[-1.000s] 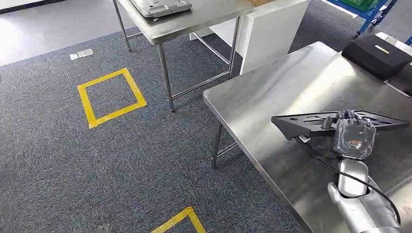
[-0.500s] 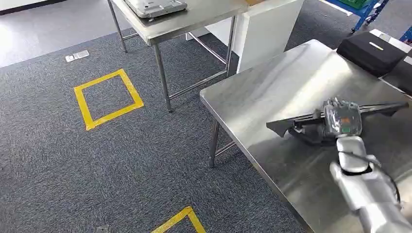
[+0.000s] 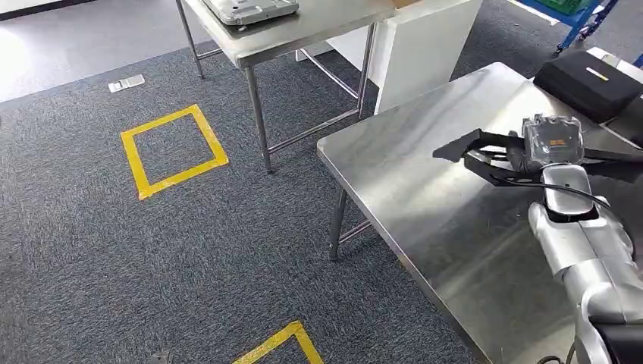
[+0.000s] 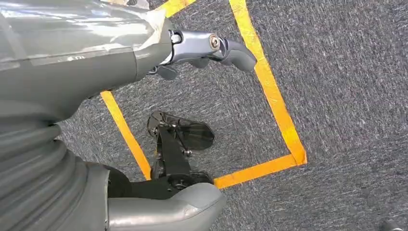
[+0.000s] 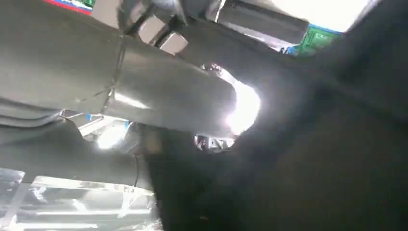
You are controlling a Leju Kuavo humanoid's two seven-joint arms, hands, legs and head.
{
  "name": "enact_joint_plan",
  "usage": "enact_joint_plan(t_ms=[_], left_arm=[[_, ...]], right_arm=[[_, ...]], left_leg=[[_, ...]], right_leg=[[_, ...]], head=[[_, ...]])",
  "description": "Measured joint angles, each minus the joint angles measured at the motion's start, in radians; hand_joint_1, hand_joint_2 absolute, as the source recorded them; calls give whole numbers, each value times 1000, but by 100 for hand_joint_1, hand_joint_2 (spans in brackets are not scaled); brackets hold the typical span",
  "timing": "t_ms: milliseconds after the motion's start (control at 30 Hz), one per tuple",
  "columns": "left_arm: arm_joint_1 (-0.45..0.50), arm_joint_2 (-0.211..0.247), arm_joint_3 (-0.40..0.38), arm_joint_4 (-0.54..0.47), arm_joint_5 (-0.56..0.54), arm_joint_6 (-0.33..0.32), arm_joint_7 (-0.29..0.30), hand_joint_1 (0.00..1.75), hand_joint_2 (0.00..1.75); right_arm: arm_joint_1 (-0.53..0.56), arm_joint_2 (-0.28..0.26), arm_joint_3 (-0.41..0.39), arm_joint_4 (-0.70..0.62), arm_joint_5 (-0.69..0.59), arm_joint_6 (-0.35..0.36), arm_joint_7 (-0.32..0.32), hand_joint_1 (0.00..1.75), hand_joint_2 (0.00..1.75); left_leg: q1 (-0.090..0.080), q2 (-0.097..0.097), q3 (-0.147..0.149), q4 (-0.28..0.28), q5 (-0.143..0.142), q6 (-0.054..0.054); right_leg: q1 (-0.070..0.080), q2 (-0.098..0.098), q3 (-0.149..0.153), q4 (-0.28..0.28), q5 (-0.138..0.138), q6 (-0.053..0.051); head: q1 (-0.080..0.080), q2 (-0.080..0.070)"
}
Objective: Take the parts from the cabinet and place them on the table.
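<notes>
Right robot hand (image 3: pixel 552 142) over the steel desk (image 3: pixel 425 197), grasping a flat black plastic part (image 3: pixel 485 155). Part is long, with pointed ends; it runs roughly crosswise in the head view, one end jutting out toward the desk's left side, the other reaching past the hand toward the right edge of the frame. It looks lifted off the desk surface, though I cannot tell for certain whether any point of it touches. Right wrist view is dark and blurred: grey thumb cover against the black part, nothing finer readable.

Left robot hand (image 4: pixel 202 48) hangs over grey carpet (image 4: pixel 346 96), above a yellow tape square (image 4: pixel 269 91). Fingers loosely spread, nothing in them: released.

Black box (image 3: pixel 588 83) with a small yellow mark sits at the desk's far right corner, well apart from the part. Second steel desk (image 3: pixel 303 30) beyond, carrying a grey tray-like casting (image 3: pixel 250 9). Another yellow tape square (image 3: pixel 173 150) on the carpet to the left.
</notes>
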Motion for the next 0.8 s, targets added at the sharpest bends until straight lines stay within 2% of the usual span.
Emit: enact_joint_plan(t_ms=[233,267,533,667,800], left_arm=[[0,2,1,0,-2,0,0,0,175],[0,2,1,0,-3,0,0,0,175],[-2,3,0,0,-34,-12,-2,0,175],[-2,5,0,0,-42,-14,-3,0,175],[-2,12,0,0,-43,-21,4,0,175]], right_arm=[[-5,3,-3,21,0,0,-3,175,0],[-6,3,-5,23,0,0,-5,0,0],[9,-19,-40,20,0,1,-40,0,0],[64,-70,-91,-25,0,5,-89,0,0],[118,-147,-167,-90,0,50,-171,0,0]], left_leg=[[0,0,0,0,0,0],[0,0,0,0,0,0],[0,-1,0,0,0,0],[0,-4,-1,1,0,0],[-1,-4,-3,1,0,0]], right_leg=[[0,0,0,0,0,0],[0,0,0,0,0,0],[0,-1,-1,0,0,0],[0,-3,-1,0,0,0],[-1,-5,-1,-1,0,0]], head=[[0,0],[0,0],[0,0],[0,0],[0,0]])
